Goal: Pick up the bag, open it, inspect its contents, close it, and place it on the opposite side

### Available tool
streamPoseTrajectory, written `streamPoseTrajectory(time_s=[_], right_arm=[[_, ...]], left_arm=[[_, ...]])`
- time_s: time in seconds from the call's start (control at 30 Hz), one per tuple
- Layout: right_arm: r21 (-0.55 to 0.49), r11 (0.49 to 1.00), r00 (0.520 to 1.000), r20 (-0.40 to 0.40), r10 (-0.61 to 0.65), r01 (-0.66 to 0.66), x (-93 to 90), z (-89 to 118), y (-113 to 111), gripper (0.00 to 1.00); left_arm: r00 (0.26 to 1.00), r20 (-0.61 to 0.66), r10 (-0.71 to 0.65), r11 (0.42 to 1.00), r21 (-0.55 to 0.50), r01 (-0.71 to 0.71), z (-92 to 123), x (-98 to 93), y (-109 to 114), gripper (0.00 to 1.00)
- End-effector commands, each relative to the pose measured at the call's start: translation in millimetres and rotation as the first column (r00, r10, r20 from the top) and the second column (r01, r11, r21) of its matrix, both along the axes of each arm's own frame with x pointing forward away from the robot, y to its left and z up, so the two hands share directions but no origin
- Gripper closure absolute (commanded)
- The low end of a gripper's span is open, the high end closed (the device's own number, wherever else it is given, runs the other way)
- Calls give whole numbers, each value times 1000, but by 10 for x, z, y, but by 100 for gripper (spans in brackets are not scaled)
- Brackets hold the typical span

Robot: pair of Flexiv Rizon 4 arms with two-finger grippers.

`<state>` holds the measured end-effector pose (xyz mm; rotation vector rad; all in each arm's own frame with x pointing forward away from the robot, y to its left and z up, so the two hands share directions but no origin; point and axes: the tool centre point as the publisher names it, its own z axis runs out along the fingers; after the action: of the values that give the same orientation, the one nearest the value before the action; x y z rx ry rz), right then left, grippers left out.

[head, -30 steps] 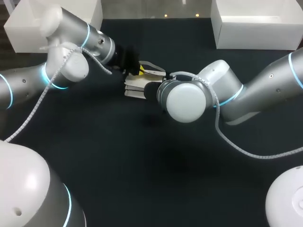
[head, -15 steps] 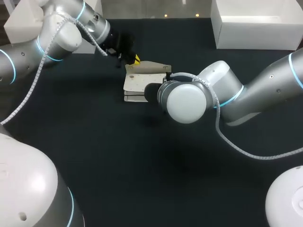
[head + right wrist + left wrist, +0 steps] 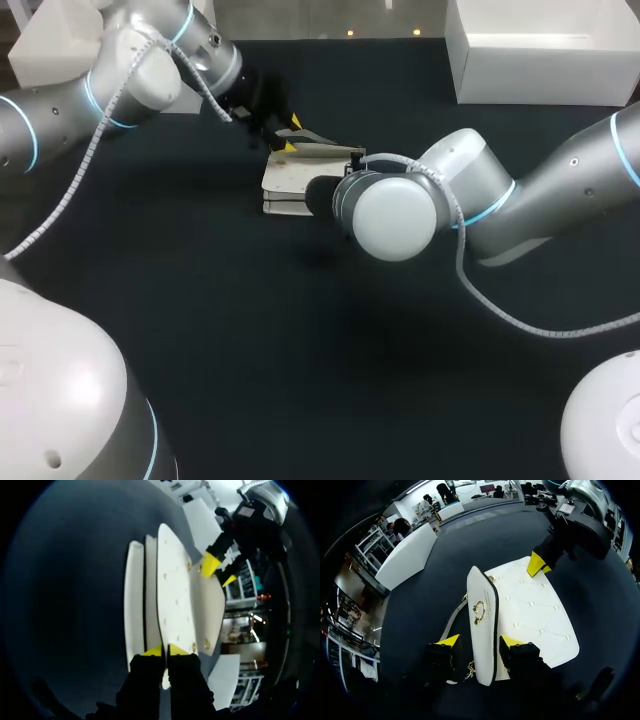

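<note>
Your white bag is lying on the dark tabletop, just above the frame's center in the head view. Your right pincer is clamping one edge of its quilted body, tips pressing together on it. Your left pincer is straddling the raised flap, fingers standing apart; one tip is perhaps brushing it.

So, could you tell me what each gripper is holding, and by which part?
The right gripper pinches the white quilted bag by a panel's edge; the left gripper, open, only straddles its gold-clasped flap.
</note>
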<state>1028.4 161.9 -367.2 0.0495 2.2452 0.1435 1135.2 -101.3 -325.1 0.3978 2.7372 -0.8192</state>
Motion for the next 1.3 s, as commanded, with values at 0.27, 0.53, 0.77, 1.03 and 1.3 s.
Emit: streamPoseTrajectory(time_s=[0.27, 0.53, 0.77, 1.03, 1.3], right_arm=[[21, 1000, 996, 83, 16, -18, -21, -33, -32, 100], [21, 1000, 996, 83, 16, -18, -21, -33, -32, 100], [21, 1000, 996, 83, 16, -18, -21, -33, -32, 100], [21, 1000, 996, 83, 16, -18, -21, -33, -32, 100], [21, 1000, 996, 83, 16, -18, -21, -33, -32, 100]], left_arm=[[996, -10, 85, 996, -5, -85, -172, 129, -79, 44], [994, -37, 99, 995, 22, -98, -266, 246, -144, 51], [993, -50, 106, 994, 44, -104, -318, 291, -158, 57], [992, -59, 115, 992, 55, -111, -348, 308, -164, 64], [991, -66, 116, 992, 63, -112, -367, 328, -188, 80]])
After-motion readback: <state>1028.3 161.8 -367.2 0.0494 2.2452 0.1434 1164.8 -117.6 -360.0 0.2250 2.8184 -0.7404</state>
